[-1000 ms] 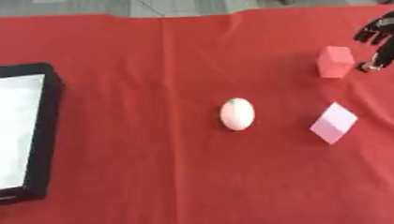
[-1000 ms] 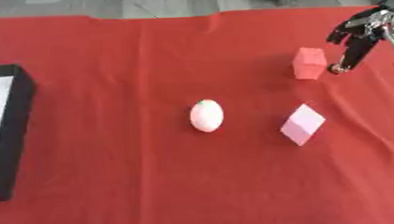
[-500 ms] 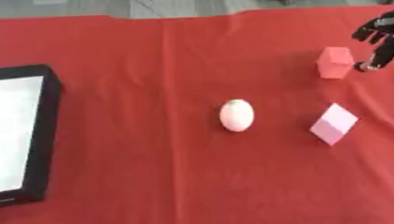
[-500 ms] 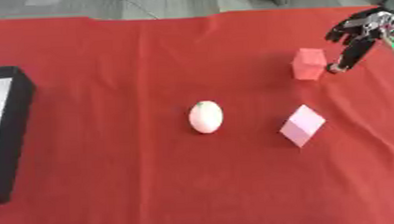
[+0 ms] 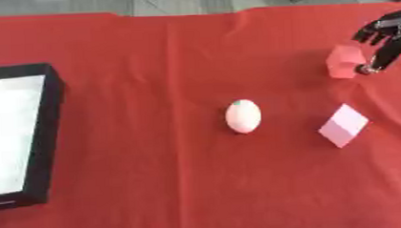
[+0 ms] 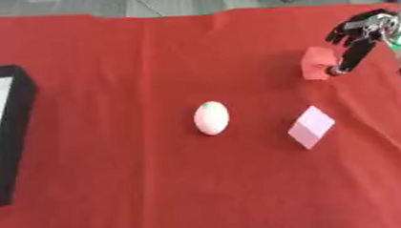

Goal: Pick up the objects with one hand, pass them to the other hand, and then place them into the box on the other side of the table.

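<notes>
Since a second ago almost nothing has moved: your right hand (image 5: 382, 40) has come only a little lower and closer to the red block at the far right, and the three objects lie where they lay.

In the left eye view, your right hand comes in from the upper right corner, its fingers partly curled and spread above, the thumb reaching down beside the red block (image 5: 345, 61). The thumb tip is at the block's right edge; you cannot tell from here whether it touches. The hand is not closed round the block, which rests on the red tablecloth (image 5: 156, 184). Near the middle lies a pale pink round object (image 5: 243, 116) with a small green spot at its far end. To its right, well apart from it, lies a light pink block (image 5: 344, 125), turned so that a corner points towards you. At the left edge stands the black box (image 5: 48, 140) with a white inside, nothing in it that shows.

In the right eye view, the hand (image 6: 361, 33) shows more fully: fingers bent and fanned, holding nothing, the thumb pointing down just beside the red block's right side. Only the box's right wall and a strip of its white floor show at the left. Your left hand shows in neither view.
</notes>
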Robot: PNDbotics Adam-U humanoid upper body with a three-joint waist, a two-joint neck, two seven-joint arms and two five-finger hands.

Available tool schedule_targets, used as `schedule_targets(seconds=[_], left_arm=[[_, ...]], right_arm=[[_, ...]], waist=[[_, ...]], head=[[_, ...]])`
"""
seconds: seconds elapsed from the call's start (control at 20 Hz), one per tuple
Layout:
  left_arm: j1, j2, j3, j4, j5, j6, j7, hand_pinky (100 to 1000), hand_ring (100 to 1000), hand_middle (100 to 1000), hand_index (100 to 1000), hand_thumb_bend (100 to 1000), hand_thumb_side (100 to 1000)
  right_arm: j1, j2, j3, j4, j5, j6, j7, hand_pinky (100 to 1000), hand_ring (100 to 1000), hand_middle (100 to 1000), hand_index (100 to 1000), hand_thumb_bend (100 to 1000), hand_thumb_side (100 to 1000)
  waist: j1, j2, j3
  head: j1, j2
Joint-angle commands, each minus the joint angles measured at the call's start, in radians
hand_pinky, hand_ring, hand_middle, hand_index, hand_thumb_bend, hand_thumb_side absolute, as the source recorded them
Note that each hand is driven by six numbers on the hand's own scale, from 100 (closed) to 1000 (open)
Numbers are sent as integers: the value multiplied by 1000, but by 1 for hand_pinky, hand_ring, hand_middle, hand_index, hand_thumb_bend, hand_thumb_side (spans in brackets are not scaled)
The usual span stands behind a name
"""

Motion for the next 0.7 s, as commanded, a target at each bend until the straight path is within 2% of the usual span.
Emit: schedule_targets(seconds=[0.05, 0.7], left_arm=[[-15, 21, 0, -14, 2, -1, -5, 880, 892, 801, 744, 352, 765], [-17, 21, -3, -15, 4, 0, -9, 881, 895, 802, 744, 346, 769]], right_arm=[[-26, -17, -8, 9, 20, -7, -5, 968, 949, 933, 949, 315, 100], [-41, -2, -7, 32, 51, -18, -16, 970, 950, 932, 948, 324, 100]], waist=[[2, -15, 1], [3, -9, 5]], head=[[-6, -16], [-13, -23]])
